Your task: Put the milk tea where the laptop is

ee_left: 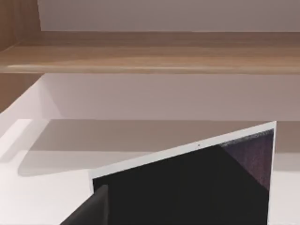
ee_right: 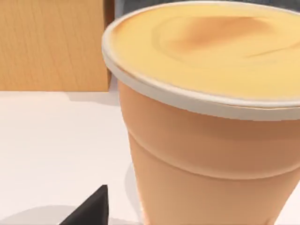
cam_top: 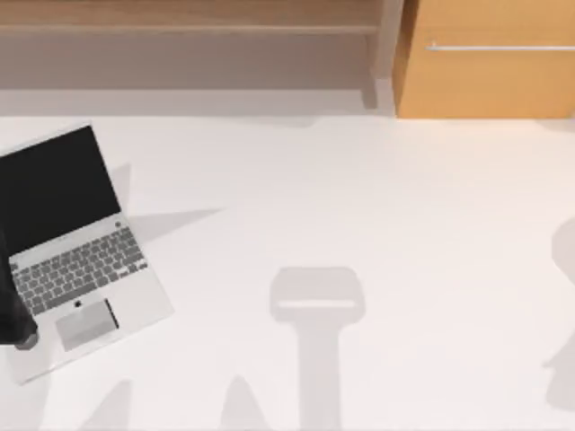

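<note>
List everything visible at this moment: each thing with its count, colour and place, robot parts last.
laptop: one, silver-grey with black screen and grey keys, lid open, at the table's left side.
milk tea: one, tan-orange cup with pale rim and yellow-orange top, standing upright on the white surface close before the right wrist camera.
table: one, white.
shelf: one, light wood, along the back at left.
cabinet: one, orange wood with a pale handle bar, at the back right.
left gripper: one, dark, at the top view's left edge over the laptop's front corner.
right gripper finger: one dark tip, beside the cup's base.
</note>
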Robot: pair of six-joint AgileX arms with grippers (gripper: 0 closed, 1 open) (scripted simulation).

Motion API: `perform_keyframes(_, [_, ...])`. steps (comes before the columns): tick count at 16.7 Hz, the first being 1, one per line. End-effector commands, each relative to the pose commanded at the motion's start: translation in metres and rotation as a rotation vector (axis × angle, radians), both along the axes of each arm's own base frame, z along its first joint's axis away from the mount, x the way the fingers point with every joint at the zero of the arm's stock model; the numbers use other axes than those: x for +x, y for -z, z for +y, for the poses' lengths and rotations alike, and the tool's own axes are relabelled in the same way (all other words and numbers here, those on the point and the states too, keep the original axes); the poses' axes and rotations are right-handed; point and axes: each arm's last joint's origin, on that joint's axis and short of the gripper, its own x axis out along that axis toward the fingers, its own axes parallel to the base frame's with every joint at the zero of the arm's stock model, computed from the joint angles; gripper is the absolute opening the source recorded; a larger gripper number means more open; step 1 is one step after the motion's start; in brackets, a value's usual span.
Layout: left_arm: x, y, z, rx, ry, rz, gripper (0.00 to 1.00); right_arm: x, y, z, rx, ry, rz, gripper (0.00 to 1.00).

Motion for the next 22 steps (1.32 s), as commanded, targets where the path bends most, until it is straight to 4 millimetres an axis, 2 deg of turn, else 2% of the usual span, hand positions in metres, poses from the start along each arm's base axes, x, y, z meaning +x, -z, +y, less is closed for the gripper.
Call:
perform_keyframes(6, [0.0, 0.0, 0.0, 0.0, 0.0, 0.0, 1.0, 0.056, 0.014, 0.0, 0.004, 0.0, 0.006, 1.0])
perform_keyframes(11, [0.0, 0.0, 0.0, 0.0, 0.0, 0.0, 1.0, 0.061, 0.015, 0.001, 0.003, 0.0, 0.004, 1.0])
perform_keyframes(22, [0.0, 0.0, 0.0, 0.0, 0.0, 0.0, 1.0, 0.061, 0.015, 0.001, 0.003, 0.0, 0.004, 0.17])
